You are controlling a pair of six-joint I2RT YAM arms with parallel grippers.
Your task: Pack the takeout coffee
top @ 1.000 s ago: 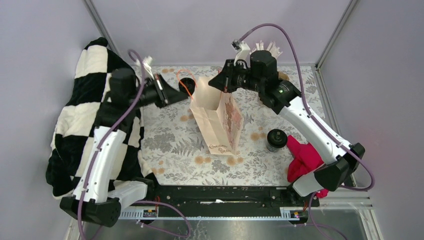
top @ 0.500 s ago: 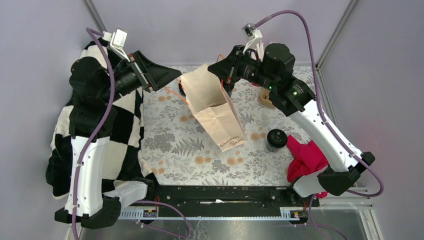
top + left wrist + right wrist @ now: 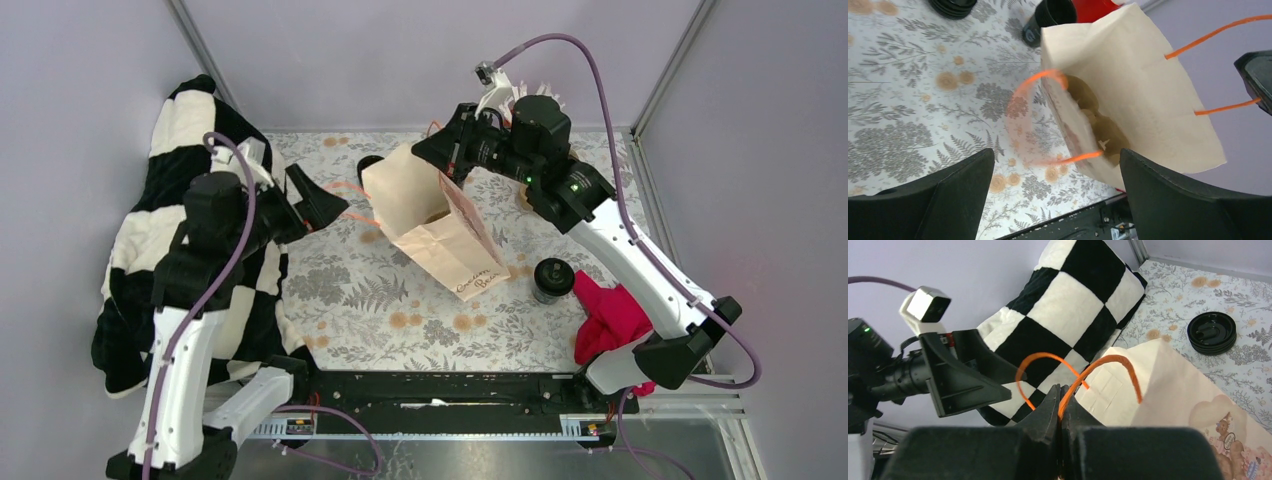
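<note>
The takeout coffee, a short black cup with a black lid, stands on the floral tablecloth to the right of the paper bag. The bag hangs tilted, its mouth turned toward the left arm. My right gripper is shut on one orange handle of the bag and holds it up. My left gripper stands open just left of the bag, with nothing in it. The other handle swings loose and blurred in front of the bag's mouth, beyond the left fingers.
A black and white checkered blanket covers the left side. A red cloth lies by the right arm's base. A stack of black lids and an open black cup sit at the back, behind the bag.
My left gripper has opened, let go of the bag's handle and dropped lower. The bag now hangs from the right gripper alone, tilted further.
</note>
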